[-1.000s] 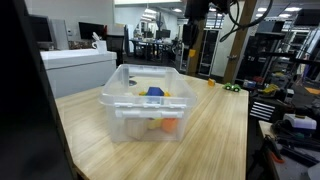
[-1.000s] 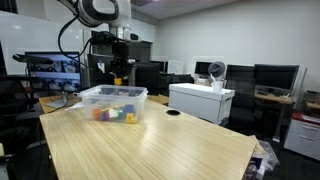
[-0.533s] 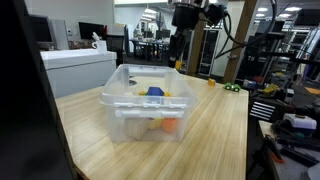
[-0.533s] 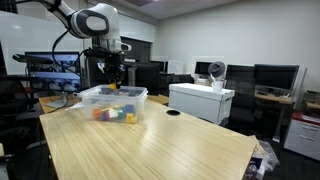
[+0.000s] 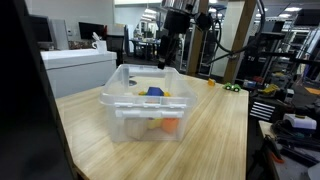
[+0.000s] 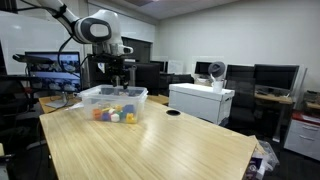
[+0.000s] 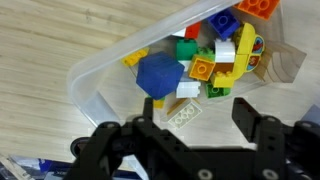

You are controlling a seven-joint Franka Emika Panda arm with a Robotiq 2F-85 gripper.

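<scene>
Currently the claw (image 7: pixel 197 118) hangs over a clear plastic bin (image 7: pixel 85 70) of toy building bricks. Its two dark fingers are spread wide apart with nothing between them, and it is above the contents without touching them. In the wrist view the fingers come in from the lower edge, and the gap between them frames a flat white studded plate (image 7: pixel 185 113) on the bin floor. Just above that plate sits a big blue block (image 7: pixel 160 73), the largest piece in the pile. To its right is a jumble of an orange brick (image 7: pixel 203 68), a green brick (image 7: pixel 186 50), a white brick (image 7: pixel 226 47) and a long yellow piece (image 7: pixel 232 72), all packed close together and touching. A smaller blue brick (image 7: pixel 222 22) lies toward the top of the heap. In both exterior views the claw (image 5: pixel 166 55) (image 6: pixel 117 82) is poised above the far part of the bin (image 5: pixel 140 120) (image 6: pixel 112 95), clear of the rim. The bin stands on a pale wooden tabletop (image 5: pixel 220 130) (image 6: pixel 150 145), near one of its ends. Through the clear wall an exterior view shows the blue block (image 5: pixel 155 92) and something orange (image 5: pixel 169 125) low down. A small green object (image 5: pixel 232 88) lies on the tabletop well apart from the bin, too small to identify.
</scene>
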